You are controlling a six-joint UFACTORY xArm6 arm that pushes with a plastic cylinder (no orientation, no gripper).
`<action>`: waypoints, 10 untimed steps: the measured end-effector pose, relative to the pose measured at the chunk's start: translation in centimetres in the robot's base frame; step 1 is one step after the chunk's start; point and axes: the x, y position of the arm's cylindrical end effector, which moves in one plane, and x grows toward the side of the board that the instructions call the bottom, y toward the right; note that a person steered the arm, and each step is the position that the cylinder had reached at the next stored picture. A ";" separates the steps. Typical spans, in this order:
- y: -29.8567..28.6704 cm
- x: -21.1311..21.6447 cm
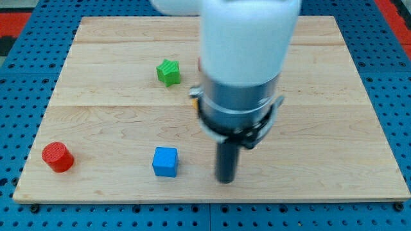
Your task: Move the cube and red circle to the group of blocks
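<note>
A blue cube (165, 161) lies on the wooden board (334, 128) at the lower middle-left. A red circle block (58, 156) sits near the board's lower left corner. A green star-shaped block (168, 72) lies at the upper middle-left. My tip (225, 180) is down on the board to the right of the blue cube, with a gap between them. The arm's white and grey body hides the middle of the board; a small red sliver (200, 63) and a yellow sliver (193, 95) show at its left edge.
The board lies on a blue perforated base (19, 77) that shows around its edges. The arm's wide body (247, 58) fills the view's upper middle and covers whatever lies behind it.
</note>
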 end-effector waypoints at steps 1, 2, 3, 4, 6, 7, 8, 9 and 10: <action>-9.4 -0.5; -9.4 -4.5; -10.0 -7.2; -10.4 -2.9; -14.5 -8.3; -14.2 -12.5; -12.7 -13.2; -9.0 -13.2; -8.6 -9.7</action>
